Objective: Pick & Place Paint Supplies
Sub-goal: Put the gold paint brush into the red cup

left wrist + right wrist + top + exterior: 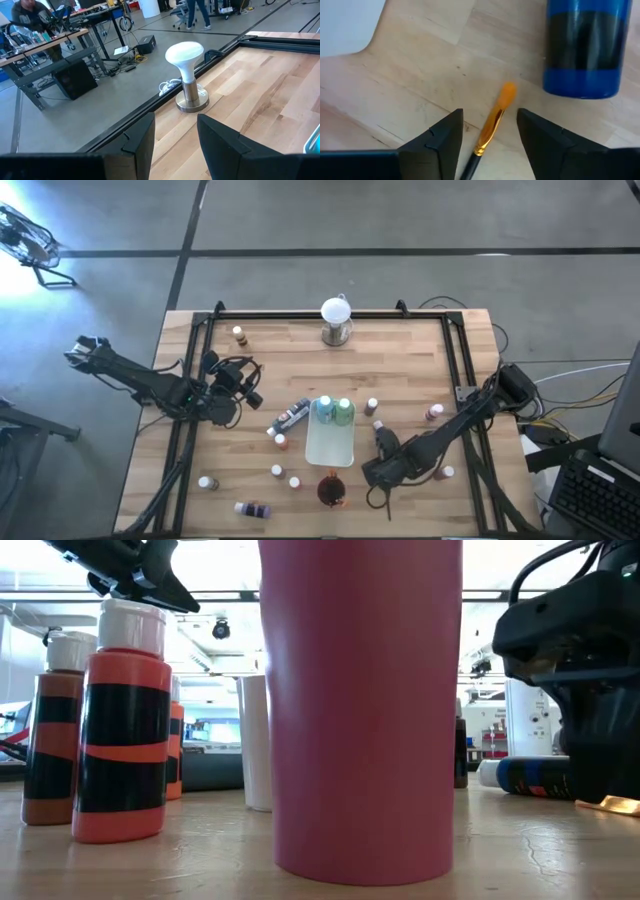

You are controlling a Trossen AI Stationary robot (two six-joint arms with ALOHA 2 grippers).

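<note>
A thin brush lies flat on the wooden table; its orange bristle tip [507,93] and gold ferrule [489,131] show in the right wrist view. My right gripper [489,119] points down over it, open, one finger on each side of the ferrule and clear of it. A blue-and-black paint bottle [582,47] lies just beyond the brush tip. Teal [323,409] and green [345,411] bottles stand at the far end of the white tray [330,445]. My left gripper [175,122] waits open and bare, raised over the table's left part [245,385].
A dark red cup [360,710] stands near the front edge beside the tray. Orange-and-black bottles [125,730] stand left of it, and more small bottles are scattered over the table [250,508]. The white globe on a metal base [336,320] stands at the far edge.
</note>
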